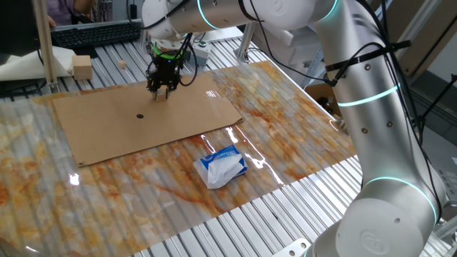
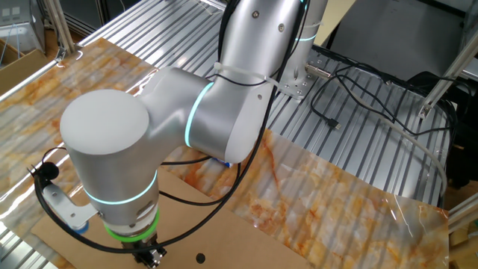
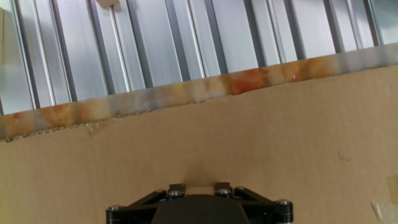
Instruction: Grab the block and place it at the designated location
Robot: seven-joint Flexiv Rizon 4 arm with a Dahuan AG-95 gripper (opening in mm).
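One small tan block (image 1: 122, 65) sits on the bench's bare metal slats beyond the cardboard sheet (image 1: 143, 118), well apart from the black dot (image 1: 140, 116) on that sheet. Gripper (image 1: 160, 91) hangs low over the cardboard near its far edge, beyond the dot; its fingers are partly open, gripping another small tan block. Tissue pack (image 1: 222, 166) lies off the cardboard's near edge.

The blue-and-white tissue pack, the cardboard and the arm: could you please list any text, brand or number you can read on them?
None is readable.
Tissue pack: blue print, too blurred to read.
Cardboard: only a black dot, no writing.
Arm: glowing rings, no legible label.
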